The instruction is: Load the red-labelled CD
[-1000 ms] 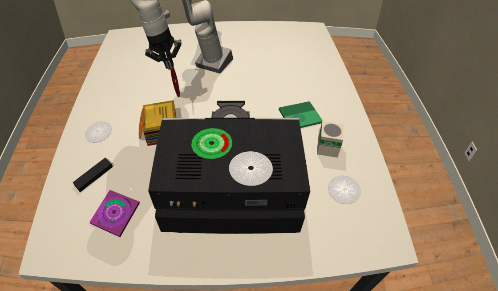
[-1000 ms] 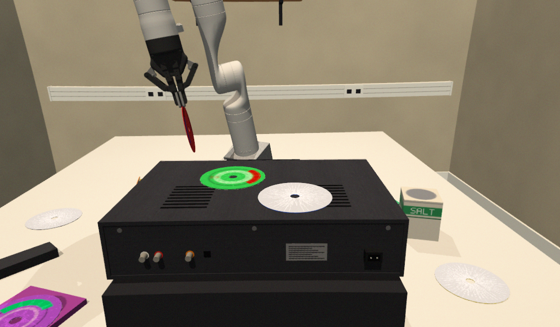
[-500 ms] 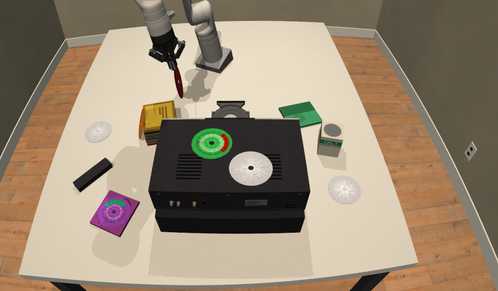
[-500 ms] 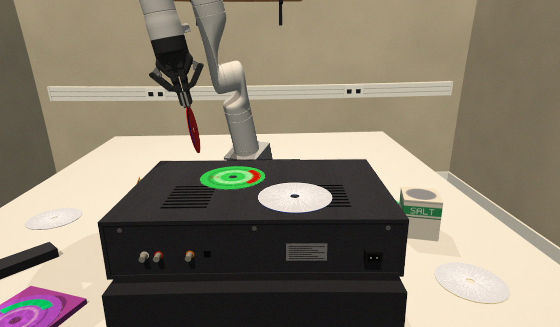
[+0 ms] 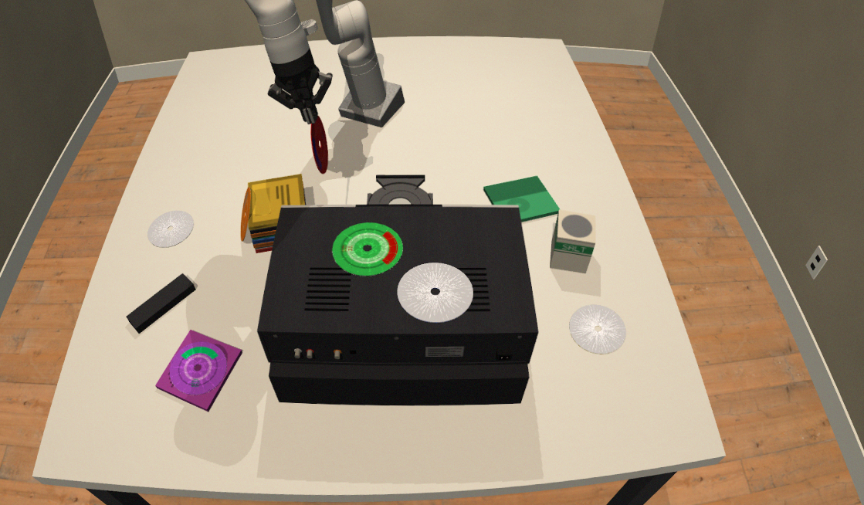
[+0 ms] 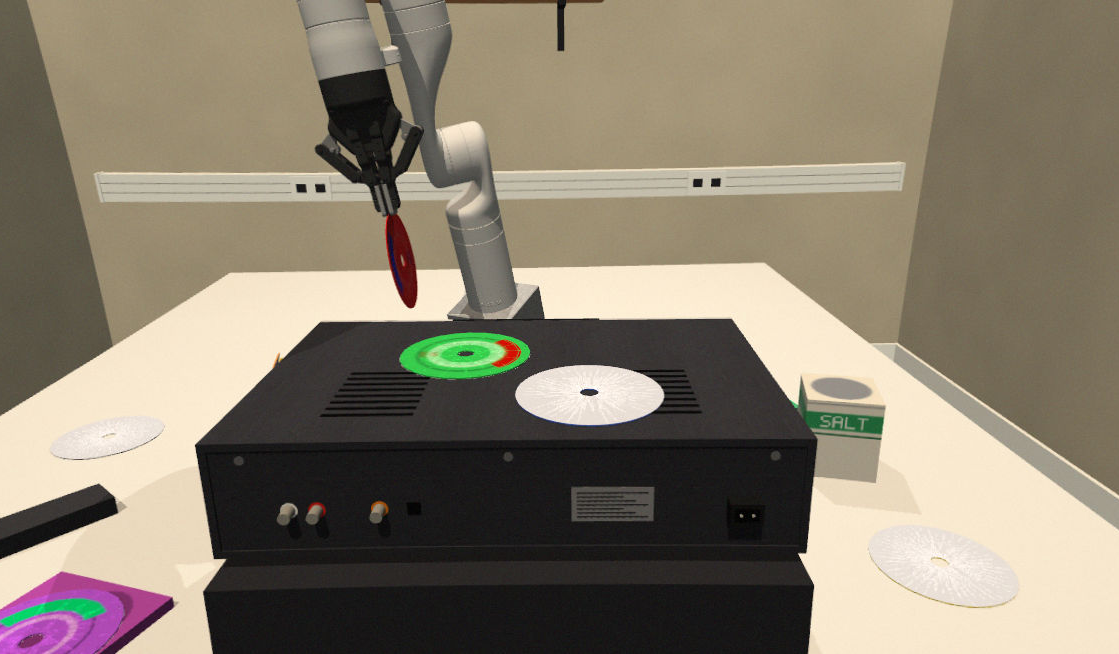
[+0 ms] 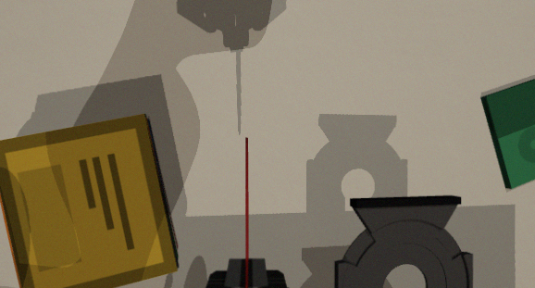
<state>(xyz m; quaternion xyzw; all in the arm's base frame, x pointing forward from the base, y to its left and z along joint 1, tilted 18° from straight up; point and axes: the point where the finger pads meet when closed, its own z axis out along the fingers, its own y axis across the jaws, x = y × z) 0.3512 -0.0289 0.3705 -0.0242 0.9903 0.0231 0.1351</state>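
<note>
The red-labelled CD [image 5: 315, 149] [image 6: 397, 280] [image 7: 246, 194] hangs nearly upright in the air, held at its upper edge. It shows edge-on in the wrist view. My gripper [image 5: 309, 116] [image 6: 387, 209] is shut on that edge, above the table behind the player and left of the tray in the top view. The open tray [image 5: 420, 199] [image 7: 440, 229] sticks out of the player's far side. Its recess shows no disc; part of it is hidden behind the player in the top view. The black CD player [image 5: 359, 320] [image 6: 465, 430] stands with its back towards the top and exterior views.
A green disc [image 5: 347, 247] and a silver disc [image 5: 422, 307] lie on the player. A yellow case [image 5: 265, 213] [image 7: 106, 130] tops a stack left of the tray, with an orange disc [image 5: 245, 216] leaning there. A green case [image 5: 523, 188] and a salt box [image 5: 570, 258] stand right.
</note>
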